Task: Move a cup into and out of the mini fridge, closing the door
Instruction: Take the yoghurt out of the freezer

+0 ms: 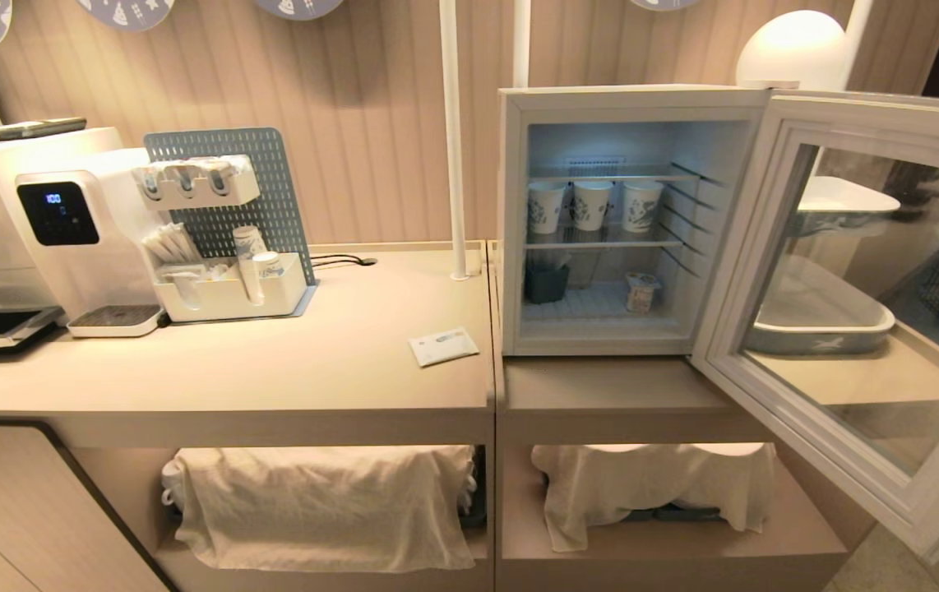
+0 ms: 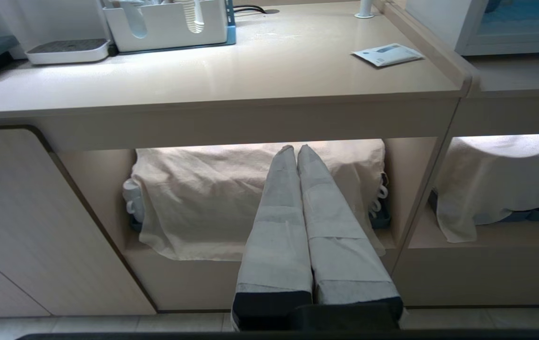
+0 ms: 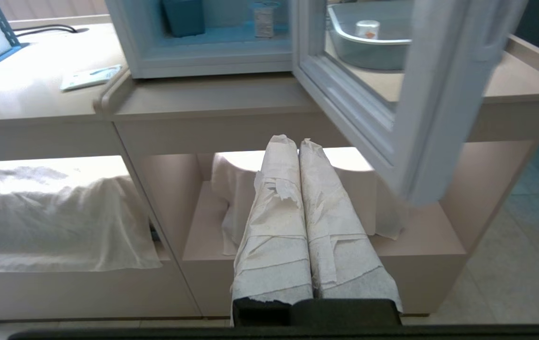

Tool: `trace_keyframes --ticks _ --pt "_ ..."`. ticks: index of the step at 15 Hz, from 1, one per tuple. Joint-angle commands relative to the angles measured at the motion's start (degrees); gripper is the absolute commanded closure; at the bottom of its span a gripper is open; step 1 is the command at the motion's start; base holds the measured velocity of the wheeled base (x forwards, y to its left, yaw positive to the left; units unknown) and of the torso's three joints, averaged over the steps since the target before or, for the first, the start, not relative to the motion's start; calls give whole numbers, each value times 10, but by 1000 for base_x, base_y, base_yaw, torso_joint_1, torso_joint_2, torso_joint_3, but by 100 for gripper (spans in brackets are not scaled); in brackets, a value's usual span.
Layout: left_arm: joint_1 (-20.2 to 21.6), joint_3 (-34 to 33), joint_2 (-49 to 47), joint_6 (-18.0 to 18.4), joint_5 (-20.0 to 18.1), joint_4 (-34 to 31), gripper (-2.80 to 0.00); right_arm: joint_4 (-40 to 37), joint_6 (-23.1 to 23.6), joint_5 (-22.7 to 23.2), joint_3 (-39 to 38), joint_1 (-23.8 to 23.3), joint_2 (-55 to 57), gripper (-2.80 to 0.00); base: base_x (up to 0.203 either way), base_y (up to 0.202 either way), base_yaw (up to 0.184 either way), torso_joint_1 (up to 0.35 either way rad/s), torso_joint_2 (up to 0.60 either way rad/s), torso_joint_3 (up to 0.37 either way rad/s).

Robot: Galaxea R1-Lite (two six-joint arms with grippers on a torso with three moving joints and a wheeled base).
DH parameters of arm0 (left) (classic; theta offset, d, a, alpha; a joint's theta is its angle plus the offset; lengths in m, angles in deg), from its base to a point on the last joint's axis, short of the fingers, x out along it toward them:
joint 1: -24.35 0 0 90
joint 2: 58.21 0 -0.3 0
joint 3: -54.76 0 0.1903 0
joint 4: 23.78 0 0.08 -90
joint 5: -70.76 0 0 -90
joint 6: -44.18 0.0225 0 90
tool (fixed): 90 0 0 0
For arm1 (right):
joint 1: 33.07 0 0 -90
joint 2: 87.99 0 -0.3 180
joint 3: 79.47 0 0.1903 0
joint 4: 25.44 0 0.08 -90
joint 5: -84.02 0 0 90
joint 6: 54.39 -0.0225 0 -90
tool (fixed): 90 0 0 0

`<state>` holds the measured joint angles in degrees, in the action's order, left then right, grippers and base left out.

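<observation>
Holding the left jaws and right jaws pressed fully together, gripping nothing, low before the table (image 1: 313, 362) and its cloth-draped (image 2: 194, 198) shelves. Showing the door (image 1: 848, 115) standing wide open on the mini fridge (image 1: 511, 222). Finding the cup (image 3: 367, 29) sitting in the grey basin (image 3: 359, 49) on the table, outside the fridge.

White mini fridge (image 1: 511, 222) on counter, door (image 1: 856, 312) swung open, cup (image 3: 366, 29) in grey tray beyond.

Closed right claw (image 3: 298, 140) below open door (image 3: 420, 108)
</observation>
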<state>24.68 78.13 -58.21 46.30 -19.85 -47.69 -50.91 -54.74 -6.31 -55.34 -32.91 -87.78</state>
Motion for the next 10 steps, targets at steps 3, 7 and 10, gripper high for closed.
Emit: trace_keyframes --ticks 3,7,10 --pt "0 0 0 -1 0 0 0 0 0 0 0 0 1 0 0 189 1 2 4 3" --pt "0 0 0 5 -1 2 0 0 0 0 0 0 1 0 0 147 0 1 1 4" --pt "0 0 0 5 -1 2 0 0 0 0 0 0 1 0 0 0 0 0 0 0"
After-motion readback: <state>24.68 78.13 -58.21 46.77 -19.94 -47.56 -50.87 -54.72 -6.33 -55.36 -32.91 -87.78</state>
